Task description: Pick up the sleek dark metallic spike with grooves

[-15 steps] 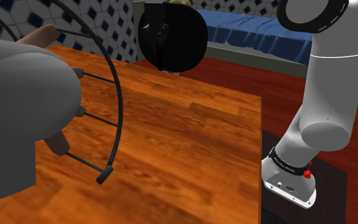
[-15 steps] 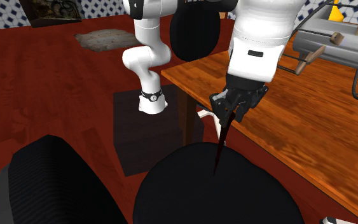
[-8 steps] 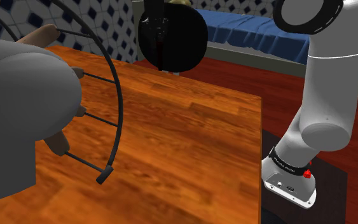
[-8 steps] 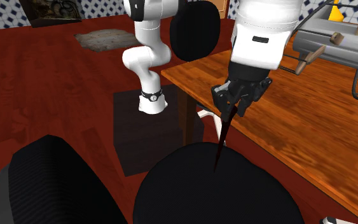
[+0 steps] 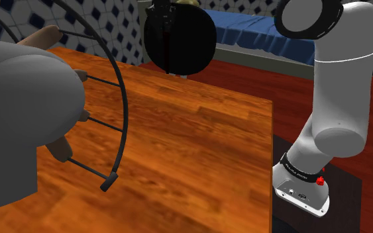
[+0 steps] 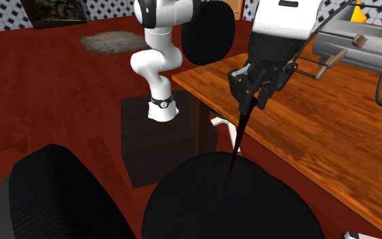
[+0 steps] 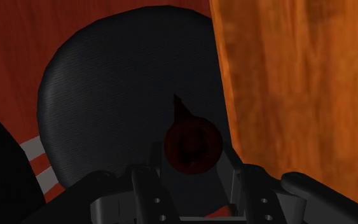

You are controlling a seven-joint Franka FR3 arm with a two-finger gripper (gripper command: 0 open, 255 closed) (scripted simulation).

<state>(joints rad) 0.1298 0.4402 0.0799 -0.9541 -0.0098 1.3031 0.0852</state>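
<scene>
Gripper (image 6: 251,100) is clamped on the dark spike (image 6: 239,136), hanging point-down just off the wooden table's (image 6: 332,129) edge above a round black seat (image 6: 230,204), so with the grasp made, the pick looks all but done.

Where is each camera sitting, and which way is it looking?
Shoulder view: beside the stand, looking across the wooden table; the white arm shows.
Second exterior view: across the table corner, past a black chair, facing the arm; the gripper clasps the dark spike.
Wrist view: on the hand, looking down the spike at the chair; both fingers show.
Shared: table and spike appear in the last two.
</scene>
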